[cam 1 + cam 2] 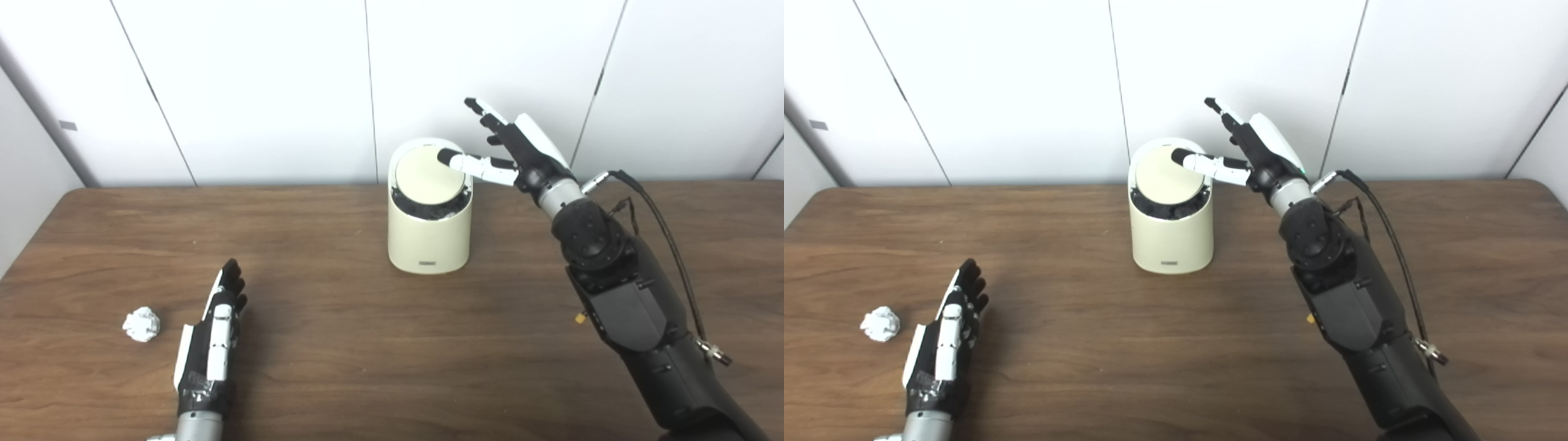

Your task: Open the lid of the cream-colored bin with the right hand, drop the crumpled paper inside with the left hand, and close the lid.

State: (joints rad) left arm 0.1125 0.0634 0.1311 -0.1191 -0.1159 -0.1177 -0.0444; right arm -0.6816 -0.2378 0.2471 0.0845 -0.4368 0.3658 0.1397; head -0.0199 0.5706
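Our right hand (511,147) is spread wide, with its thumb on the tilted lid (427,176) of the cream bin (429,236) near the table's (392,343) back edge. Our left hand (211,343) hovers level above the table, fingers together, just beside the crumpled paper (141,324) near the front left corner.

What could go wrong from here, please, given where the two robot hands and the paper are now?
1. The right robot hand touches the lid with only one fingertip near its rim; that finger could slip off, or push the light-looking bin backward instead of opening the lid.
2. The crumpled paper lies apart from the open left robot hand, on its outer side; a sideways reach might knock it toward the table edge rather than grasp it.
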